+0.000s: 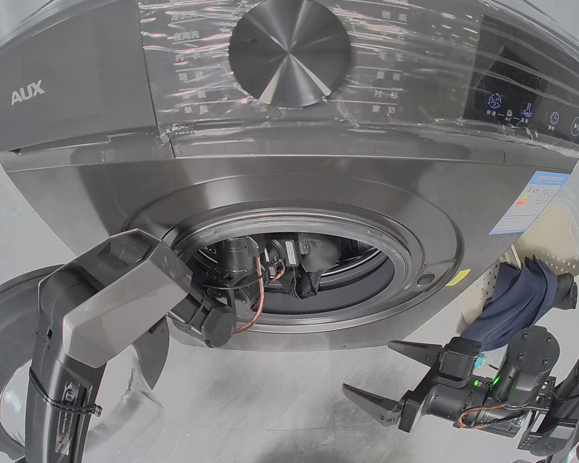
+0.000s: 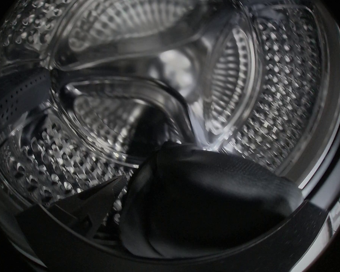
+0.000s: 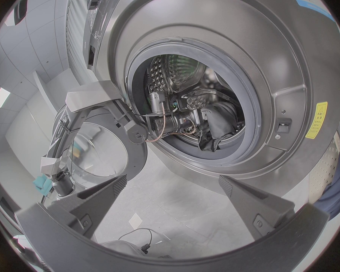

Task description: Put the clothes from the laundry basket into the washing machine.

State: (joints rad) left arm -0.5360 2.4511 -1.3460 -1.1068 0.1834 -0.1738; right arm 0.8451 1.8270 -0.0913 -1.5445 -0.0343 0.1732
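Front-loading washing machine (image 1: 289, 181) with its door (image 1: 6, 329) swung open to the robot's left. The left arm passes through the port, placing the left end effector (image 3: 202, 119) inside the perforated drum (image 2: 283, 76). It is spread: one finger (image 2: 94, 204) stands far out to the side, clear of the cloth, while the other is covered by a dark garment (image 2: 215, 204). This garment lies bunched against the left end effector just inside the opening, with one fold hanging down toward the grey door seal (image 3: 249, 106). The right end effector (image 1: 368, 366) hovers above the floor (image 1: 270, 387), outside the machine and below its front, with fingers wide apart and nothing between them. The laundry basket (image 1: 560, 239) stands to the robot's right of the machine, with a navy cloth (image 1: 514, 303) draped over its rim.
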